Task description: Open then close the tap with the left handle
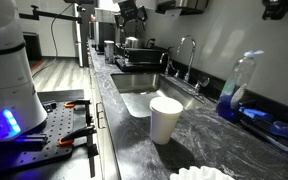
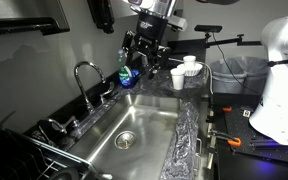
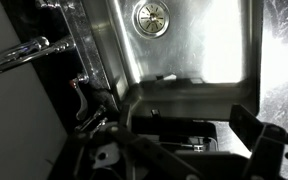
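The tap (image 1: pixel 187 52) is a tall chrome gooseneck at the back of the steel sink (image 1: pixel 134 82), and it shows in both exterior views (image 2: pixel 84 78). A short chrome lever stub, the left handle (image 1: pixel 173 69), sits beside its base (image 2: pixel 54 125). In the wrist view the spout (image 3: pixel 14 57) crosses the left side, with a small lever (image 3: pixel 81 90) below it. My gripper (image 2: pixel 144 58) hangs high above the sink, apart from the tap. It is open and empty (image 3: pixel 184 135), and it is also at the top of an exterior view (image 1: pixel 131 14).
A white paper cup (image 1: pixel 165 120) stands on the dark counter near the sink corner. A clear spray bottle with blue liquid (image 1: pixel 238 92) stands by the wall. A dish rack (image 2: pixel 24 158) sits at one end of the sink. The drain (image 3: pixel 150 15) is in the basin.
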Available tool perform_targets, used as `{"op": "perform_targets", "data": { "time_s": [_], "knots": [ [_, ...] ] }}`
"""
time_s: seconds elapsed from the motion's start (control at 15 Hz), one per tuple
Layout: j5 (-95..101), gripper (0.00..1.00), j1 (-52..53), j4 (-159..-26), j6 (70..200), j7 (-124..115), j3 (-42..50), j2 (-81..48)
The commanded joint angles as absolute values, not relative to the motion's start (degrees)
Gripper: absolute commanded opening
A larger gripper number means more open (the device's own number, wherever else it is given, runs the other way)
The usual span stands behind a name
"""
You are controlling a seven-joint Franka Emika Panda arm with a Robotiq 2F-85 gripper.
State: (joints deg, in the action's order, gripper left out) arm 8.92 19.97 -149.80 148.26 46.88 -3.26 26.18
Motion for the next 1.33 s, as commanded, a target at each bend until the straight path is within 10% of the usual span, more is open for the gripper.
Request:
{"op": "perform_targets", "data": {
  "time_s": [0.0,1.27],
  "knots": [
    [6.2,1.0,20.8,-147.6,154.2,46.1,-3.3,20.7],
    [34.6,1.0,15.5,-113.5,164.7,30.9,-4.6,-20.3]
  ]
}}
